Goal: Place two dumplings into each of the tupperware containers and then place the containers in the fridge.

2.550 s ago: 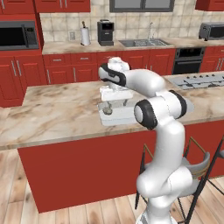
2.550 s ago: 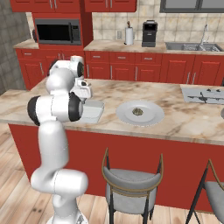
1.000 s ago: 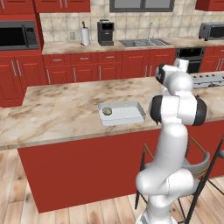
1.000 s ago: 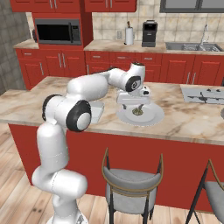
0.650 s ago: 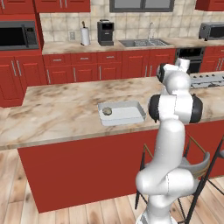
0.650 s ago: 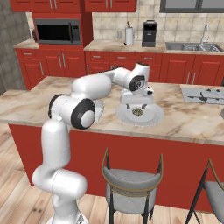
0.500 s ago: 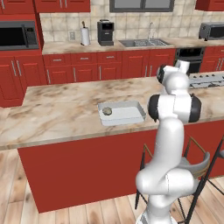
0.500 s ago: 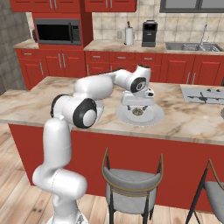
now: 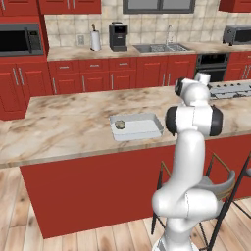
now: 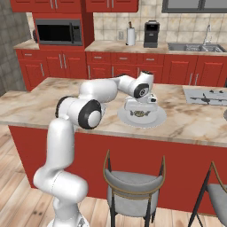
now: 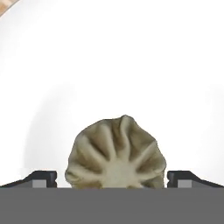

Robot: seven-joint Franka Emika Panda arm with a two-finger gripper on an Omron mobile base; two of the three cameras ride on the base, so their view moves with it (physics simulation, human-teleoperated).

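**Picking up the 2nd dumpling off the plate**

Left base view: one container (image 9: 136, 126) is sitting mid-worktop, toward the front edge, w/ one dumpling (image 9: 120, 125) lying in its left end. So filling is underway, judging by that; more dumplings are needed, fridge step not yet begun. The arm is reaching away to the right, over the worktop's right part.

Right base view: the gripper (image 10: 139, 112) is hanging low over the round plate (image 10: 157, 119) near the worktop's middle, right above a dumpling there.

Hand view: a pleated dumpling (image 11: 115, 154) is lying on the white plate, sitting betw. the two fingertips (image 11: 40, 178). Jaws are standing fully apart, one each side, not touching it, holding nothing. Next move prob. calls for closing gently on the dumpling, then lifting and carrying it to the container.
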